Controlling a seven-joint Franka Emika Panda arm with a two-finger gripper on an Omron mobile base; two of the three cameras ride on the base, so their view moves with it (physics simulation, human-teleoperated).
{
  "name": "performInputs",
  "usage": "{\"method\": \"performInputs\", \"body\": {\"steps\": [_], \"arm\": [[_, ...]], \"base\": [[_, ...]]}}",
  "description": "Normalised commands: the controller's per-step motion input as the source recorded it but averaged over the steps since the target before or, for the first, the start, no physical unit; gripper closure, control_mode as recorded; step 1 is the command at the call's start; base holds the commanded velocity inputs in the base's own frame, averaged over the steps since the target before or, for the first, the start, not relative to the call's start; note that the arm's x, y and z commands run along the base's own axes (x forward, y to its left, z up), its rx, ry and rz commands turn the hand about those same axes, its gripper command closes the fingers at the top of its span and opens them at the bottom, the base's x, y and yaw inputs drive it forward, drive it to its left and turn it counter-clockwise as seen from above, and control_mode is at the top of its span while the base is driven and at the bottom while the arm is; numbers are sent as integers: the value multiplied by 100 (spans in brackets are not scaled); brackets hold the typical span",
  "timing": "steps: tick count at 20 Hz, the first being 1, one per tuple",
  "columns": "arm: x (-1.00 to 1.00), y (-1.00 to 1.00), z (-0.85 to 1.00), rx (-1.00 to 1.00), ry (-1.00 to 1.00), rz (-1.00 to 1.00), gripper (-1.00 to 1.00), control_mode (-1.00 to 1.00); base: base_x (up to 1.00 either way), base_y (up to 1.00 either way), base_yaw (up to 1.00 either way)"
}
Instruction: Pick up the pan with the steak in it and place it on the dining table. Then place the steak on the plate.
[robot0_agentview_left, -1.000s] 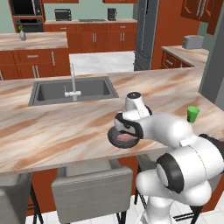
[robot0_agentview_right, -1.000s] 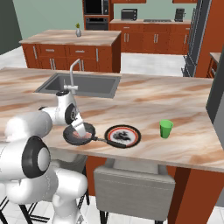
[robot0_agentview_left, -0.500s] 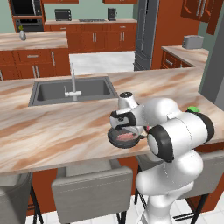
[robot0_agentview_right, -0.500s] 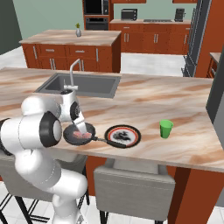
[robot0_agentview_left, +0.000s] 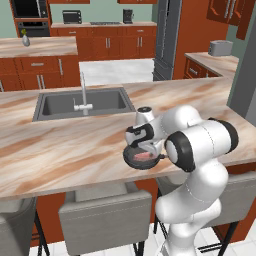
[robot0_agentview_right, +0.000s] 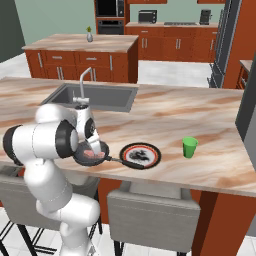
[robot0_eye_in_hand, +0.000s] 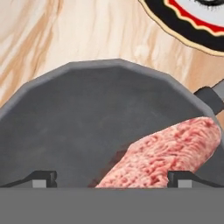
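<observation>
steak (robot0_eye_in_hand: 170, 148): 1, lies flat in the pan, right under the hand, btwn the two fingertips (robot0_eye_in_hand: 41, 178); looks set up so the hand can come down astride it for the 2nd step.
pan (robot0_eye_in_hand: 87, 127): 1, already down on the surface, directly below the hand, handle sticking out toward the plate; judged: first half of task done, pan parked close so the steak's transfer is short.
hand (robot0_agentview_right: 92, 150): 1, fingers spread as wide as they go, nothing held, pointed down into the pan w/ tips close above the steak.
plate (robot0_agentview_right: 141, 154): 1, just beyond the pan on the handle side, near but apart from pan rim; bare of meat, waiting for steak.
surface (robot0_agentview_right: 210, 120): dining table, marble top, carries pan + plate.
green cup (robot0_agentview_right: 189, 147): 1, past the plate, well apart from the hand.
stools (robot0_agentview_left: 105, 215): 3 seen along the near edge, below the hand.
</observation>
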Motion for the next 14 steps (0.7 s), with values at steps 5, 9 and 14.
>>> {"method": "performInputs", "body": {"steps": [5, 9, 14], "arm": [[0, -2, -5, 3, -1, 0, -100, -100], [0, 0, -9, 0, 0, 0, -100, -100], [0, 0, -4, 0, 0, -1, -100, -100]], "base": [[0, 0, 0], [0, 0, 0], [0, 0, 0]]}}
